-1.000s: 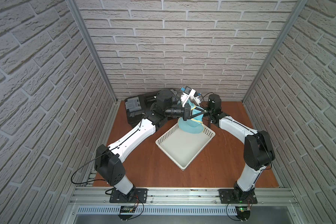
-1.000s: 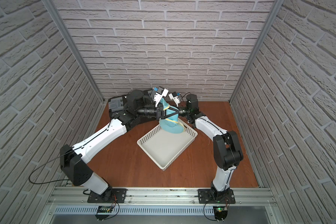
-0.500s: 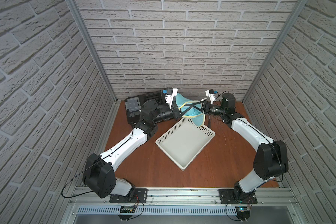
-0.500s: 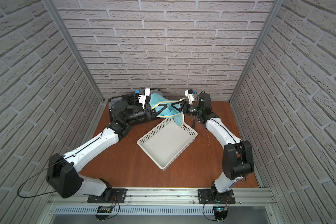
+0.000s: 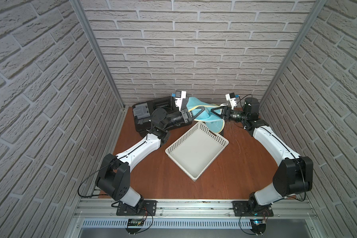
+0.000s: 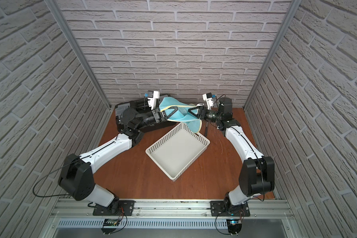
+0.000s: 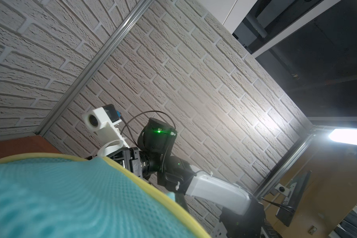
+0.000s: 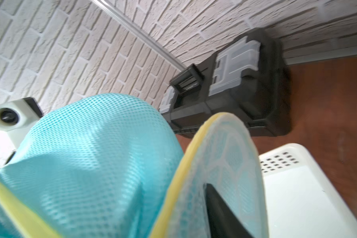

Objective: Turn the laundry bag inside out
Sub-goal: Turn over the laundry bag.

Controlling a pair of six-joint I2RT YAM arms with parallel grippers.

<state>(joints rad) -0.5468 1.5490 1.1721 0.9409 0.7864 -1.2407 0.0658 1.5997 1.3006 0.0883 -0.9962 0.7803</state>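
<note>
Laundry bag [image 5: 207, 117] off tabletop [image 5: 169, 185], stretched between both pincers. Left pincer [image 5: 202, 109] clamped shut on yellow-trimmed rim; blue mesh bulges above and beyond its tips. Right pincer [image 5: 212, 110] faces left one, tips near each other, wrapped in fabric; jaws half open and closing, true grip cannot tell. Round patterned end hangs below right pincer, over far corner of white basket [image 5: 194, 156]. Black toolbox [image 5: 141, 115] behind left pincer
</note>
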